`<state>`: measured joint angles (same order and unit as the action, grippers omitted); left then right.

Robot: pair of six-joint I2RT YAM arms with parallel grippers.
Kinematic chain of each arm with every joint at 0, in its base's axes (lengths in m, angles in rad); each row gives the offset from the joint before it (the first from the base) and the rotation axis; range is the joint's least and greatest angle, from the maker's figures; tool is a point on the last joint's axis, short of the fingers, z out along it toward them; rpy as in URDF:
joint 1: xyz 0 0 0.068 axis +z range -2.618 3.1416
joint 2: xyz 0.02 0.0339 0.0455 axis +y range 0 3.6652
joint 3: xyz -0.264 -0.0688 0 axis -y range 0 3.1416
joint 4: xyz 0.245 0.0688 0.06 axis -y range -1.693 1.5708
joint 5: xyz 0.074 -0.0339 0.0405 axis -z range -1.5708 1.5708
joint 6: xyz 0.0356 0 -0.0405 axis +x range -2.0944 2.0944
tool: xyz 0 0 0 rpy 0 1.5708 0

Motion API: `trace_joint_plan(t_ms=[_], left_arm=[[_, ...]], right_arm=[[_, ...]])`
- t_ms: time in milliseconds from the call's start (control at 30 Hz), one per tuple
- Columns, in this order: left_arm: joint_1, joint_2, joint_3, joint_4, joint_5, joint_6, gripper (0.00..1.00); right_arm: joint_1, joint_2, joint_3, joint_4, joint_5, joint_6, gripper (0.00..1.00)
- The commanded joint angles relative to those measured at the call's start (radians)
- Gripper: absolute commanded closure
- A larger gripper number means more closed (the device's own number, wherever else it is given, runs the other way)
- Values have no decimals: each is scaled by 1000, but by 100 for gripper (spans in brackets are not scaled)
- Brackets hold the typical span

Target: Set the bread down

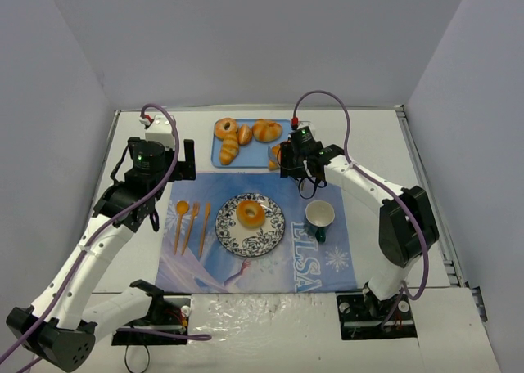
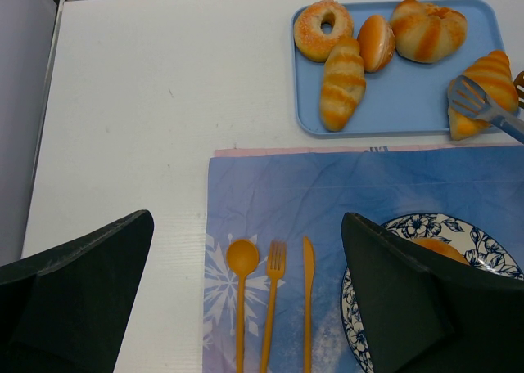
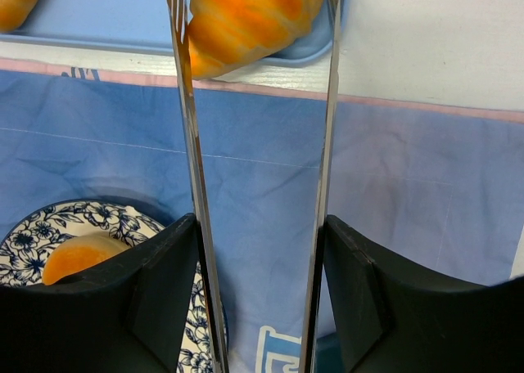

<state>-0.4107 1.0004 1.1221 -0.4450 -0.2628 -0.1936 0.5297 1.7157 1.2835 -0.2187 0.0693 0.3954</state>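
Several pieces of bread lie on a blue tray [image 1: 254, 154]: a sugared ring [image 1: 225, 128], a croissant [image 1: 229, 150] and a round bun [image 1: 267, 131]. At the tray's right end lies another croissant [image 3: 246, 17]. My right gripper [image 3: 258, 250] is shut on metal tongs [image 3: 187, 103], whose two arms stand either side of this croissant. It still rests on the tray edge. A ring-shaped bread [image 1: 250, 214] sits on the patterned plate [image 1: 225, 234]. My left gripper [image 2: 246, 291] hangs open above the orange cutlery [image 2: 274, 299], holding nothing.
A blue placemat [image 1: 327, 258] carries the plate, an orange spoon, fork and knife [image 1: 192, 222] to its left and a green cup [image 1: 319, 217] to its right. White tabletop surrounds it, with grey walls on three sides.
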Motion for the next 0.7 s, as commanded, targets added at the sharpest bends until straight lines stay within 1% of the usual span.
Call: trace_joint_plan(t_ms=[0,133,233,367,467,600,667], left_arm=[[-5,-8,44,47,-13,11,3],[-5,-6,44,48,-13,11,3],[-4,-6,42,48,-15,11,3],[-5,-5,43,46,-15,11,3],[-5,-4,42,47,-15,11,3],[-5,-2,42,48,-15,11,3],[-5,-1,42,46,-15,11,3]], right_arm=[[-5,-1,45,51,-7,7,46],[-5,1,42,54,-12,7,51],[-6,-1,42,53,-17,6,58],[-5,-10,38,53,-20,3,77],[-5,-28,34,53,-18,1,89],[-5,-55,29,48,-17,0,98],[-6,-75,28,43,-14,0,100]])
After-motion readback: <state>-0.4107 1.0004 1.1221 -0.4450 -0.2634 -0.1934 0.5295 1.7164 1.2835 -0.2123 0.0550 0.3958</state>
